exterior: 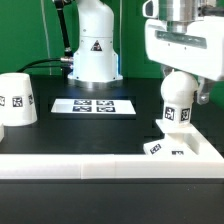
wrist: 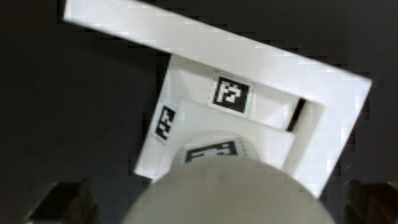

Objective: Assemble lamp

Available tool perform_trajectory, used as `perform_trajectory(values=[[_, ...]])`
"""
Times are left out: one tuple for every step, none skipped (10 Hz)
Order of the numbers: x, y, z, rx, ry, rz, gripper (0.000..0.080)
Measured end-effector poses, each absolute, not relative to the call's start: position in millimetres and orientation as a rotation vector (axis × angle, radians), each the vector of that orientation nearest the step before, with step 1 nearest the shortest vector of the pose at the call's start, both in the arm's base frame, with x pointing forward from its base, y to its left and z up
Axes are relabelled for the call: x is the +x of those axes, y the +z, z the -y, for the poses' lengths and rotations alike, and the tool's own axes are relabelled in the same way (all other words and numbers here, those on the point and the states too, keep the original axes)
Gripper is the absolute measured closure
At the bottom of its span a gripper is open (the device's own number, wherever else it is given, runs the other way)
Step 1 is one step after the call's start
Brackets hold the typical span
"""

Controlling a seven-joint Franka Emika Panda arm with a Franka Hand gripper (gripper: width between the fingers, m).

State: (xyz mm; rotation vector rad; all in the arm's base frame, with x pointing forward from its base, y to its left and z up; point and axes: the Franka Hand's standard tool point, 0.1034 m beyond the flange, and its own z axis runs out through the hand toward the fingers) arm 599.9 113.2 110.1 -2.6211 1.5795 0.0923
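The white lamp base (exterior: pixel 185 150) lies flat at the exterior view's right, tucked into the corner of a white rail. The bulb (exterior: pixel 177 98) stands upright on it, a tag on its neck. My gripper (exterior: pixel 183 76) hangs directly over the bulb and is open, its jaws either side of the bulb's round top with a gap on each side. In the wrist view the bulb (wrist: pixel 231 195) fills the middle, a dark finger (wrist: pixel 59 203) stands apart at each edge, and the tagged base (wrist: pixel 222 105) lies beneath. The cup-like shade (exterior: pixel 15 100) stands alone at the exterior view's left.
A white rail (exterior: pixel 90 164) runs along the front edge and turns a corner (wrist: pixel 214 42) beside the base. The marker board (exterior: pixel 93 105) lies flat mid-table. The arm's own pedestal (exterior: pixel 93 50) rises at the back.
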Motion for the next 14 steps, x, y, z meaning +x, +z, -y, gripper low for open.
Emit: perform_trajectory(values=[[599.8, 110.1, -113.2, -2.670, 0.088, -1.492, 0.0101], [599.8, 110.2, -113.4, -2.704, 0.085, -1.426, 0.0101], [599.6, 109.7, -113.3, -2.745, 0.082, -1.344, 0.0101], [599.6, 109.5, -113.2, -2.803, 0.076, -1.213, 0.0101], [599.5, 109.3, -113.1, -2.841, 0.072, -1.119, 0.0101], [599.7, 109.2, -112.3, -2.884, 0.064, -1.005, 0.0101], [601.0, 109.5, -110.0, -2.971, 0.042, -0.744, 0.0101], [601.7, 109.9, -109.8, -3.017, 0.026, -0.566, 0.0101], [602.9, 110.4, -110.8, -3.036, 0.011, -0.458, 0.0101], [604.7, 110.3, -109.2, -3.075, -0.012, -0.167, 0.0101], [604.6, 109.7, -108.7, -3.081, -0.016, -0.035, 0.0101], [604.7, 109.7, -108.2, -3.082, -0.018, 0.049, 0.0101], [604.8, 109.7, -107.3, -3.078, -0.023, 0.205, 0.0101], [604.9, 109.7, -107.1, -3.072, -0.025, 0.281, 0.0101]])
